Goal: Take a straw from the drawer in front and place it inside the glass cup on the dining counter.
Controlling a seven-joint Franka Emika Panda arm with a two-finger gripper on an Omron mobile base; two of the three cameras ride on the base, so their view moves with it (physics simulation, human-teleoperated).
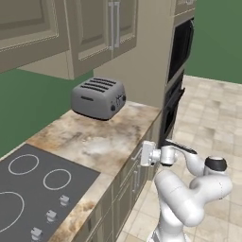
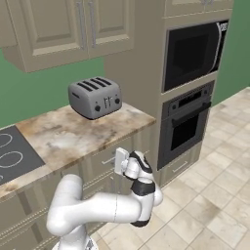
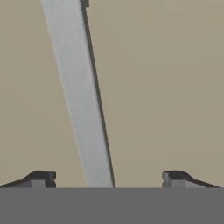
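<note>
We see the drawer (image 3: pixel 166 87) right in front of the claw (image 3: pixel 108 178). It is a flat, plain tan front, smooth with no marks. A slim grey metal bar, the handle (image 3: pixel 81 100), runs across it, and in the hand view it leans from the top left down to the bottom middle. The bar looks dull and flat, with a thin dark shadow along 1 side. Its top end is cut off by the picture edge.

The claw is open wide. Its 2 dark tips stand far apart, 1 on each side of the handle, and hold nothing. We cannot tell if they touch the drawer front.

In the left base view the claw (image 1: pixel 144 154) is pressed close to the cabinet front (image 1: pixel 124 184) under the counter (image 1: pixel 94 137), so its tips are hidden there.

The counter is brown and beige stone with cloudy blotches. A grey boxy toaster (image 1: pixel 98 98) with 4 slots sits on it, far back. A black cooktop (image 1: pixel 33 189) with white rings lies at the near left, cut off by the edge. A dark oven (image 2: pixel 188 122) stands on the right.
</note>
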